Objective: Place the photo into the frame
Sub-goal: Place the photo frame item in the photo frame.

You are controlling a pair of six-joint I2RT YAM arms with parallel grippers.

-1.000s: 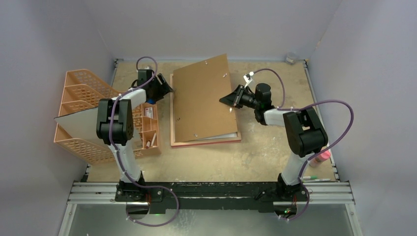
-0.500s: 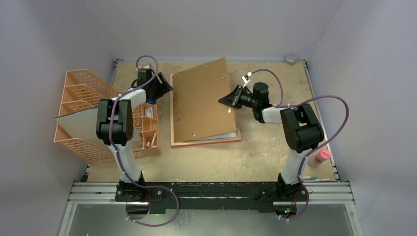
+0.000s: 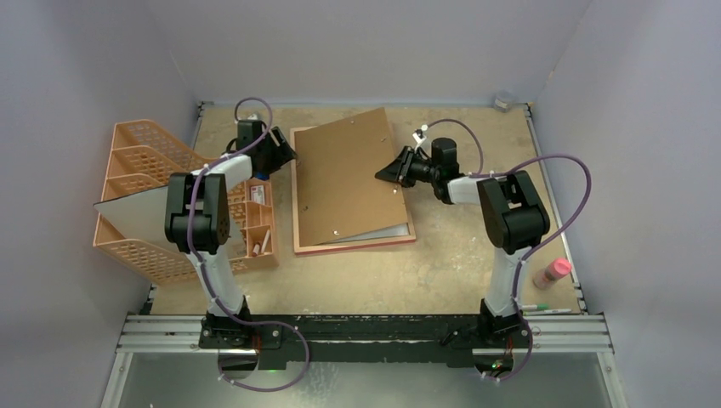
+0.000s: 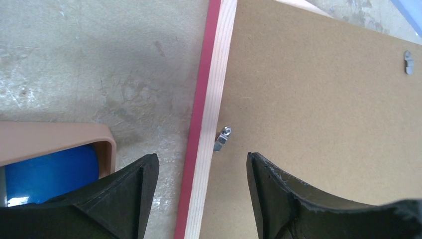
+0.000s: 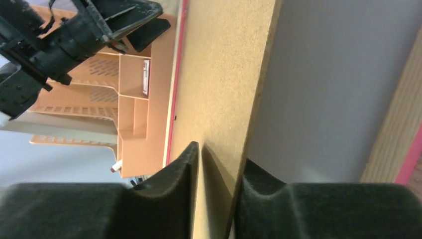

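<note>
Pink-red thin rectangular picture frame (image 3: 353,247) under brown cardboard backing board (image 3: 344,174), tilted lower than before, right edge loose between right gripper's opening fingers; left gripper (image 4: 201,159) spread over frame's left rail.

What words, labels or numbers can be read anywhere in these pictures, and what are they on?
No text is legible in any view.
White label strip in the orange mesh organiser: too blurred to read.
Pink bottle: too small to tell whether it bears any print.
Brown backing board and frame: plain, no writing shows.
</note>
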